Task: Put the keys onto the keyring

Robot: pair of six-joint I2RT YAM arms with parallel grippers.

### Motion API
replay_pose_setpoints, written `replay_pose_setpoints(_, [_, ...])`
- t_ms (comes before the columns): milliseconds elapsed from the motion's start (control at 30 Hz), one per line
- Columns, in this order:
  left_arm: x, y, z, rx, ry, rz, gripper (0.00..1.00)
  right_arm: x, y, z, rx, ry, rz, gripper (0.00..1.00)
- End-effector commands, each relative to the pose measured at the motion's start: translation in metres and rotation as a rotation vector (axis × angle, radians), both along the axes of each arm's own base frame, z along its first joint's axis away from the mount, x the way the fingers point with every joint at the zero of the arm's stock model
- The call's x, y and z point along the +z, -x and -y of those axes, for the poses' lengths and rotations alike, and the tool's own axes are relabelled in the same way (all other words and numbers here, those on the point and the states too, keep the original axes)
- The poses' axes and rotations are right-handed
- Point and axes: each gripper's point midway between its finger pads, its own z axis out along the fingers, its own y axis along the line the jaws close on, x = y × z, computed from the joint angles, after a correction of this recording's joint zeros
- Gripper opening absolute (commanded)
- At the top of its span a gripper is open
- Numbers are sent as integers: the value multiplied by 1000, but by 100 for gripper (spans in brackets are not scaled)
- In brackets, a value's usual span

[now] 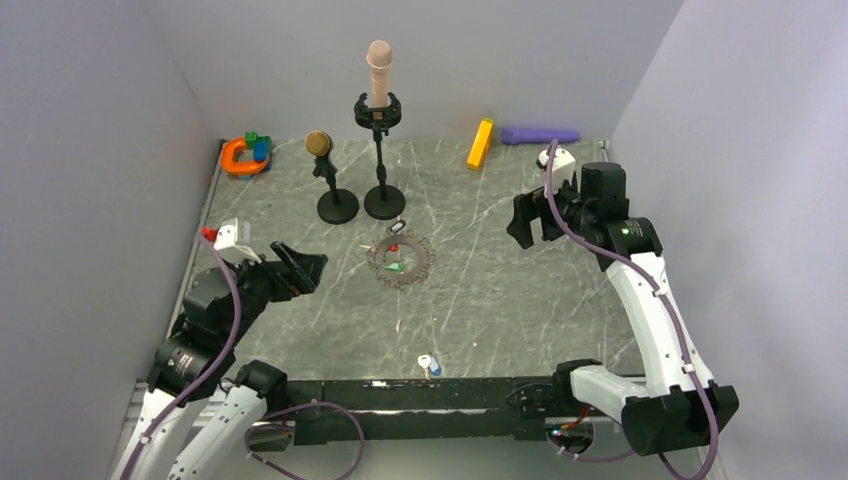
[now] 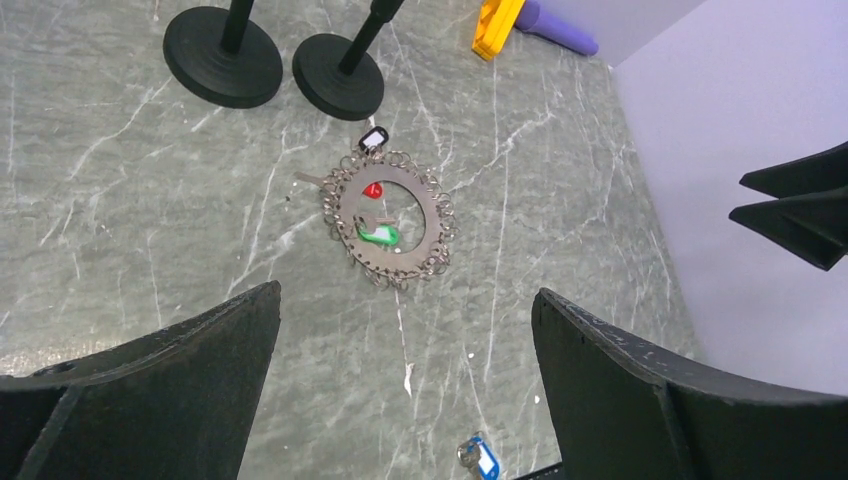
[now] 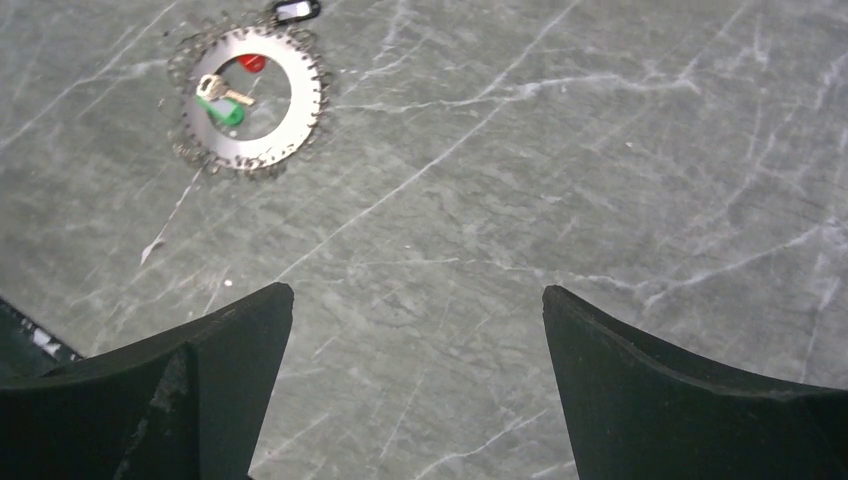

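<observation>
Red key (image 2: 372,189) and green key (image 2: 378,236) lie within keyring (image 2: 428,212) hole, attachment unverifiable; left hand (image 2: 405,292) and right hand (image 3: 418,290) stand open, empty, away from it.

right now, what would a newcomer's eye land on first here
The jagged grey keyring lies in the middle of the table, with the red key and the green key inside its hole. Just behind it a tall black stand holds up a pale pink cylinder. The left gripper and right gripper hover open on either side.
</observation>
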Motion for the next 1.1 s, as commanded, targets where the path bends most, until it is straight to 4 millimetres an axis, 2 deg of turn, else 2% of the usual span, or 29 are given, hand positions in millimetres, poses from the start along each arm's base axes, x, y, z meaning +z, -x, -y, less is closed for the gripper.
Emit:
replay_pose_setpoints(0, [6,1,6,-30,-1,-51,100,24,25,-23,191,-55,60,100])
replay_pose_setpoints(100, [9,-3,14,-49,26,-68,99,30,39,-31,258,-78,85,100])
replay_pose_setpoints(167, [17,-4,21,-74,66,-46,99,34,34,-26,183,-99,97,100])
replay_pose_setpoints(267, [42,-4,30,-122,128,54,100,38,19,-11,-12,-134,86,100])
replay_pose_setpoints(333, [54,-3,30,-126,146,104,99,40,16,-8,-57,-152,85,100])
replay_pose_setpoints(400, [57,-2,26,-109,142,115,99,43,18,-9,-46,-158,100,100])
replay_pose_setpoints(500, [50,0,22,-92,118,79,99,43,30,-20,65,-154,108,100])
replay_pose_setpoints(567, [38,2,22,-91,117,36,100,41,47,-32,195,-156,104,100])
replay_pose_setpoints(667, [9,1,26,-91,131,-46,99,34,67,-47,347,-176,94,100])
replay_pose_setpoints(733, [-8,0,33,-112,137,-96,99,29,74,-51,400,-184,87,100])
replay_pose_setpoints(833, [-26,-2,37,-115,136,-159,99,27,75,-54,423,-191,83,100])
replay_pose_setpoints(933, [-31,-4,37,-113,136,-164,99,28,71,-52,400,-190,90,100])
replay_pose_setpoints(1000, [-29,-5,35,-100,137,-146,99,28,59,-46,296,-203,73,100])
replay_pose_setpoints(1067, [-22,-4,31,-88,144,-111,99,26,39,-30,101,-220,39,100])
